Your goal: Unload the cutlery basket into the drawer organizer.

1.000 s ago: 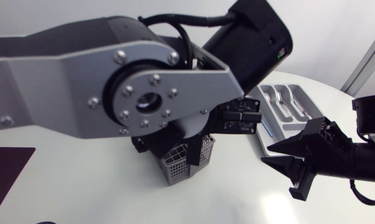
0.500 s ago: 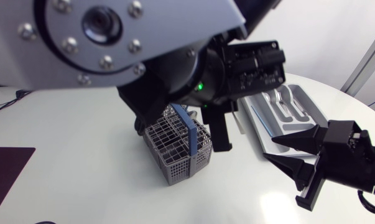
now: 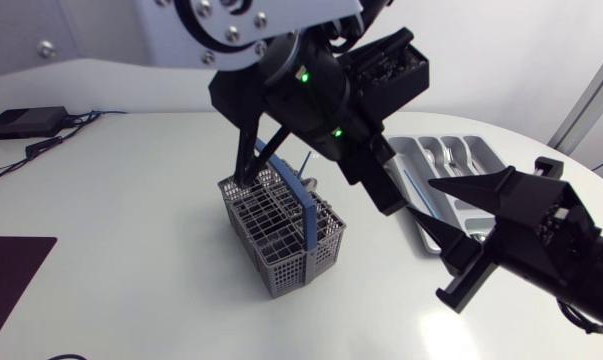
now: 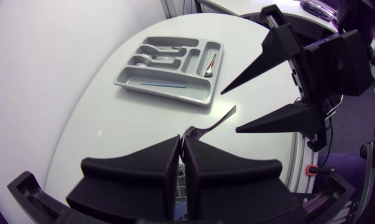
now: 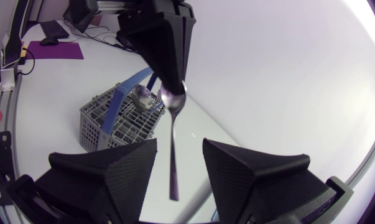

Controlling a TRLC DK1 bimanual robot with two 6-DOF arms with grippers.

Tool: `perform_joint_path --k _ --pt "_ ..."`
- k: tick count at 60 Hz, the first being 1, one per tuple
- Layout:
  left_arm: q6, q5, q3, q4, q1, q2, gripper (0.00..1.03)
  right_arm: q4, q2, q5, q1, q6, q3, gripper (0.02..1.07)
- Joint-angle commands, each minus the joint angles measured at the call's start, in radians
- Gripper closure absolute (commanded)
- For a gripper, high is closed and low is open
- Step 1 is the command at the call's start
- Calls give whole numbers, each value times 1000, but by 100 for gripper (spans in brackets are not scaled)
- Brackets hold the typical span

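The left gripper is clamped on the spoon at its bowl, above the table beside the basket. The handle extends between the fingers of the right gripper, which are spread wide, without contact. The organizer lies nearby.

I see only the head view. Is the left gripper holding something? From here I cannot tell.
Observer: Yes. In the left wrist view the left gripper is shut on a spoon.
Operator: Which end does it grip?
Observer: The bowl end; the right wrist view shows the handle pointing toward the right gripper.
Operator: Has the right gripper taken it?
Observer: No. It is open, the handle between its fingers, touching neither.
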Motion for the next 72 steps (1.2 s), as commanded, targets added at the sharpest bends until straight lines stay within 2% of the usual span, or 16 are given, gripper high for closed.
perform_joint_path --k 1,12,24,28,35,42,45,52,58,63,72 --pt "-55 35 56 -28 3 31 100 49 48 59 41 -14 -24 52" --pt "-79 73 85 -56 12 45 100 117 132 93 50 -48 -16 52" --pt "-84 93 99 -82 18 54 100 127 167 99 50 -57 -4 53" --pt "-84 93 102 -88 21 57 100 126 173 105 55 -60 4 61" --pt "-93 93 105 -99 29 62 100 126 173 136 72 -69 8 70" --pt "-104 93 107 -105 35 72 100 126 181 168 96 -75 13 72" --pt "-107 93 110 -107 37 76 100 126 183 182 113 -80 15 79" --pt "-110 93 120 -113 38 80 100 124 193 205 128 -82 18 88" --pt "-113 93 126 -116 38 83 100 124 203 216 134 -82 19 89" --pt "-115 95 133 -117 37 86 100 121 206 219 134 -83 21 97" --pt "-125 103 145 -124 38 94 100 114 206 217 136 -83 21 101"
